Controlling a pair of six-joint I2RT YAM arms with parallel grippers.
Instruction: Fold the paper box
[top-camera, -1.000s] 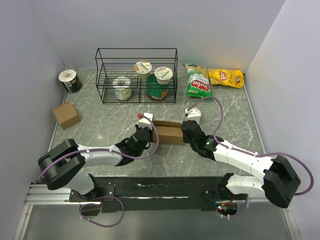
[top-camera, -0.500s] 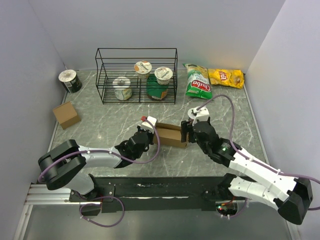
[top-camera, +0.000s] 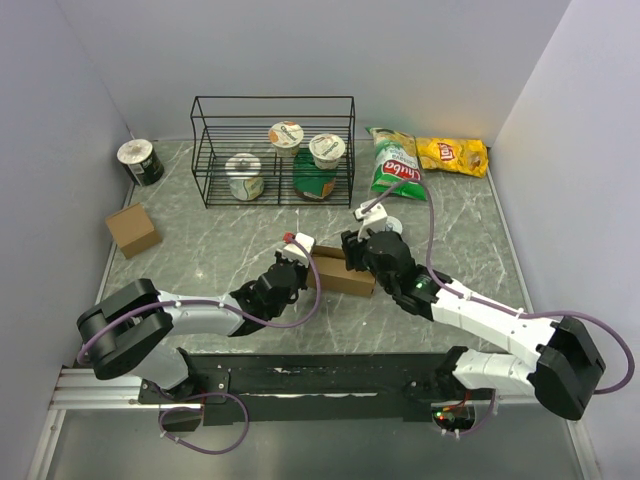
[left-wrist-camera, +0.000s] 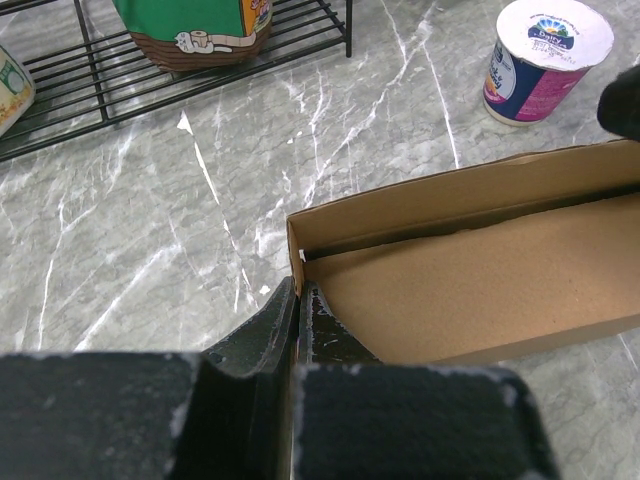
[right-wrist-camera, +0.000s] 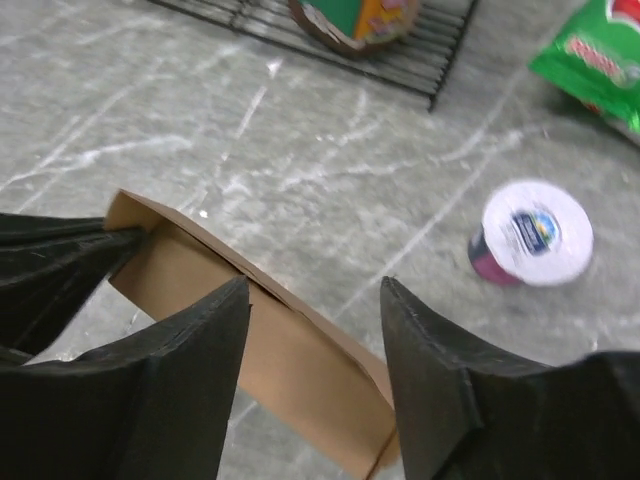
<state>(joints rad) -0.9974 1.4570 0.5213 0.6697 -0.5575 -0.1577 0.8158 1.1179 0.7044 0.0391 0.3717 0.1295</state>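
Note:
The paper box (top-camera: 340, 272) is a plain brown oblong carton lying open-topped on the marble table between both arms. In the left wrist view its folded-in top flap and left end wall show. My left gripper (left-wrist-camera: 297, 300) is shut on that left end wall, one finger outside, one inside; it shows in the top view (top-camera: 297, 262). My right gripper (right-wrist-camera: 315, 300) is open and hovers over the carton's far long wall (right-wrist-camera: 290, 350), one finger on each side of it, at the carton's right part (top-camera: 355, 255).
A white yoghurt cup (right-wrist-camera: 528, 235) stands just behind the carton. A black wire rack (top-camera: 273, 150) holds cups and a green tub. Chip bags (top-camera: 397, 165) lie back right. A small cube-like cardboard box (top-camera: 133, 229) and a can (top-camera: 139, 161) sit far left.
My right gripper swung from the carton's right end, first out to the right, then back left over the carton's far wall. The left gripper kept its hold and hardly moved.

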